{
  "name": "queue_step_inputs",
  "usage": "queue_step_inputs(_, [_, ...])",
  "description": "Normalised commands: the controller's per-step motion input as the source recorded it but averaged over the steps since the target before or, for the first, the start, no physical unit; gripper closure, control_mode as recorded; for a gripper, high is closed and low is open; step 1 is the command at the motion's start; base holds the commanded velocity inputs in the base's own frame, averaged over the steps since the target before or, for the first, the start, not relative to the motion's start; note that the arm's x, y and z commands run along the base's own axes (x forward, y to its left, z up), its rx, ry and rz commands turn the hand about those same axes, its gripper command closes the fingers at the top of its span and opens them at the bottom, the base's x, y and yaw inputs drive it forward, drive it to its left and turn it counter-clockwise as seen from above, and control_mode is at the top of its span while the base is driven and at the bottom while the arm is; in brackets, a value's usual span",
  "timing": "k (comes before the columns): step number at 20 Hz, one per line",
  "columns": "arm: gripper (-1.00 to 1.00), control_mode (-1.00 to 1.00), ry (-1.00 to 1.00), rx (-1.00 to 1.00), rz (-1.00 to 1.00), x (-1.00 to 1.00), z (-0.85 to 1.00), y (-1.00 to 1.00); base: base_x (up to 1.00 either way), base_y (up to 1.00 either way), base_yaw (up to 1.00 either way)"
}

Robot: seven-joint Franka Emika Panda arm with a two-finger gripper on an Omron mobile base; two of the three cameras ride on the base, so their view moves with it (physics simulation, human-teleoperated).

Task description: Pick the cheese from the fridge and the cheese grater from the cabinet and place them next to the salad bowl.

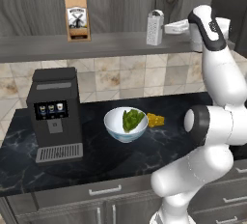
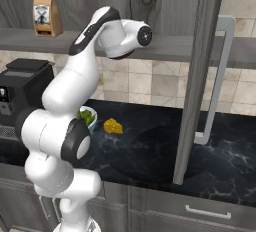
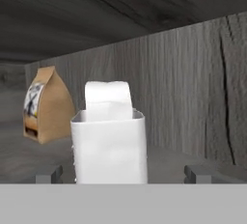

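**Q:** Reaching along the cabinet shelf, how do the jaws stand?

**A:** Spread wide, holding nothing: the two-finger gripper brackets the upright grey-white metal box grater, its dark fingertips apart from both sides.

**Q:** Which step, then?

**A:** Grater pickup, likely; next advance slightly and close. The yellow-orange lumpy cheese chunk already lies just beside the round white salad bowl.

Cheese grater fronts open jaws; paper bag apparently well clear behind.
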Motion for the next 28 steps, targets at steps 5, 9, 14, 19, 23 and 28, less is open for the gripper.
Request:
queue_step_inputs(5, [-1.0,-1.0,0.02,0.0,0.0,0.1,0.0,0.11,0.0,0.0,0.0])
queue_step_inputs(9, [-1.0,-1.0,0.02,0.0,0.0,0.06,0.0,0.28,0.0,0.0,0.0])
queue_step_inputs(14, [-1.0,-1.0,0.0,0.0,0.0,0.03,0.0,0.1,0.0,0.0,0.0])
queue_step_inputs(19, [-1.0,-1.0,0.0,0.0,0.0,0.1,0.0,0.01,0.0,0.0,0.0])
queue_step_inputs(23, [-1.0,-1.0,0.0,0.0,0.0,0.14,0.0,0.07,0.0,0.0,0.0])
queue_step_inputs(28, [-1.0,-1.0,0.0,0.0,-0.01,0.09,0.0,0.23,0.0,0.0,0.0])
